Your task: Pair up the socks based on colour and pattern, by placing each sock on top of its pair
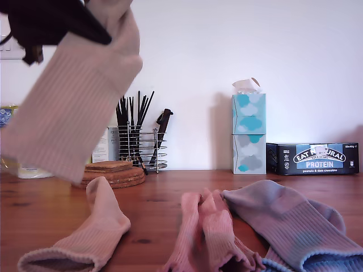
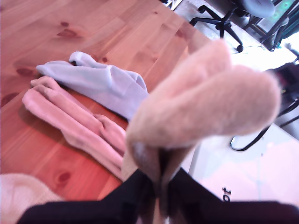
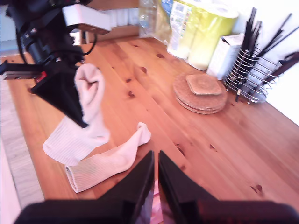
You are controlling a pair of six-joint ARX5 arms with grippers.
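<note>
My first end effector (image 1: 85, 25) pinches a beige sock (image 1: 71, 107), hanging above the tabletop (image 1: 153, 209) at the exterior view's left, over its mate (image 1: 85, 238). My second end effector (image 3: 155, 179) is pressed together, empty. Pink socks (image 1: 207, 235) lie beside blue socks (image 1: 289, 224).

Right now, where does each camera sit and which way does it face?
Exterior view: low at the edge of the table, facing the wall; my first pincer shows at this view's top left, holding the hanging beige sock.
First wrist view: on my first pincer, looking past that sock down at the pink socks.
Second wrist view: on my second pincer, facing my first pincer.
All three see that sock.
</note>
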